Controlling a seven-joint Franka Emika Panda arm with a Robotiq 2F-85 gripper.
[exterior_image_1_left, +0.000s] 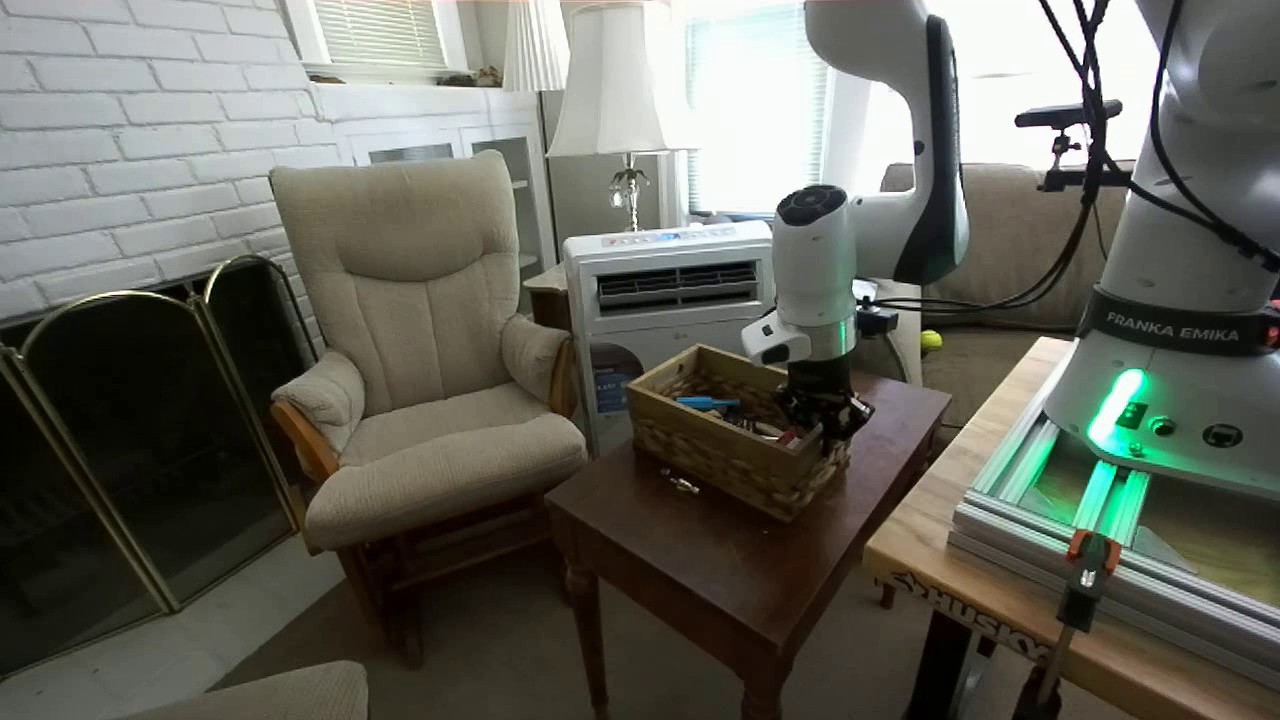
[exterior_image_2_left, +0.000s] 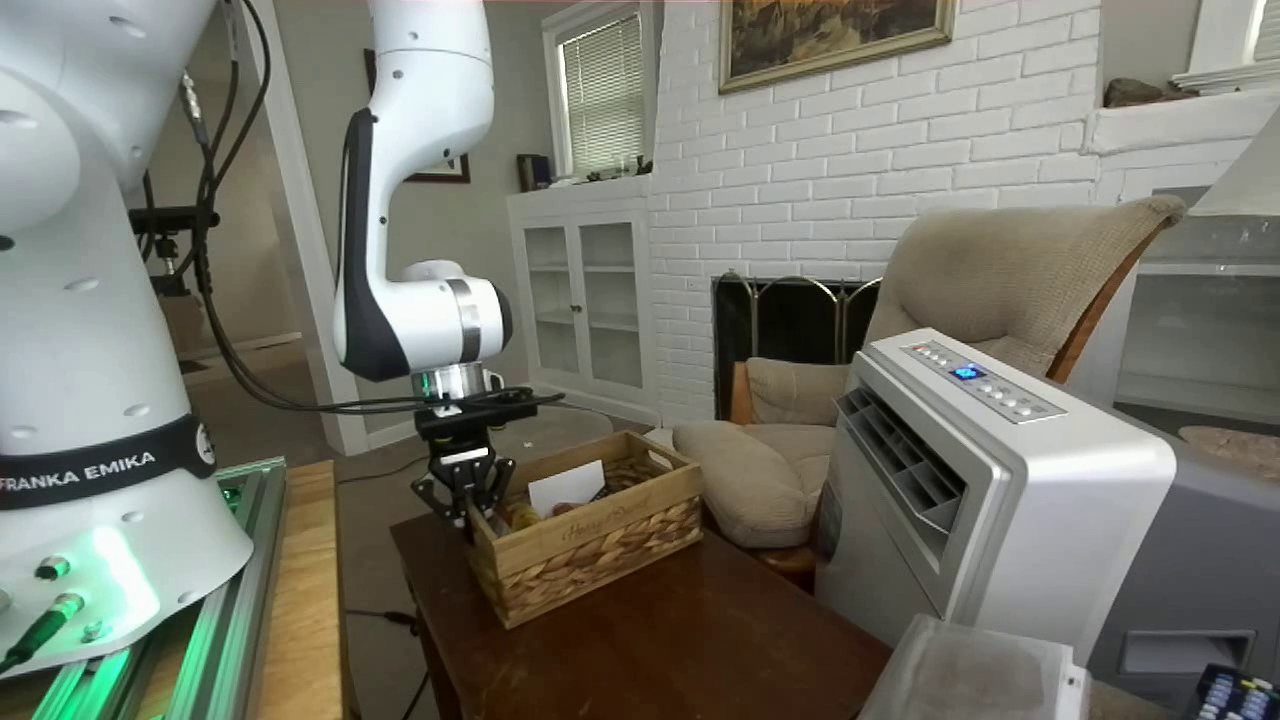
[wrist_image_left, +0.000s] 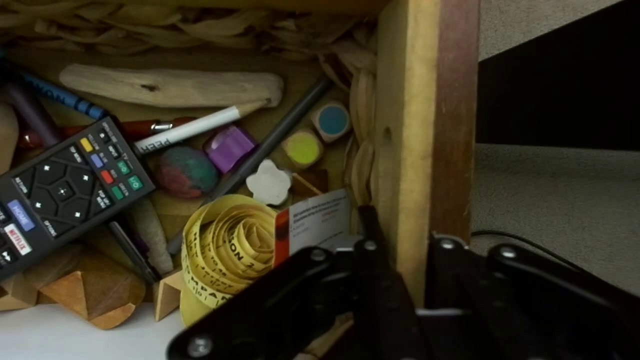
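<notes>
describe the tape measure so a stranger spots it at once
On the dark wooden table sits a woven basket, the gripper clamped on its end wall. Inside, the tape measure lies between the black remote and that wall. It is a loose yellow coil printed in black, the only rolled strip there.

In an exterior view: basket (exterior_image_1_left: 715, 455) on table (exterior_image_1_left: 680, 540); from basket, armchair (exterior_image_1_left: 425, 345) at 9-10 o'clock, air conditioner (exterior_image_1_left: 675, 325) 11, robot base (exterior_image_1_left: 1170, 395) 3. Wrist view, in basket: from tape measure (wrist_image_left: 232, 252), remote (wrist_image_left: 67, 195) 10 o'clock, card (wrist_image_left: 320, 220) 2.
</notes>
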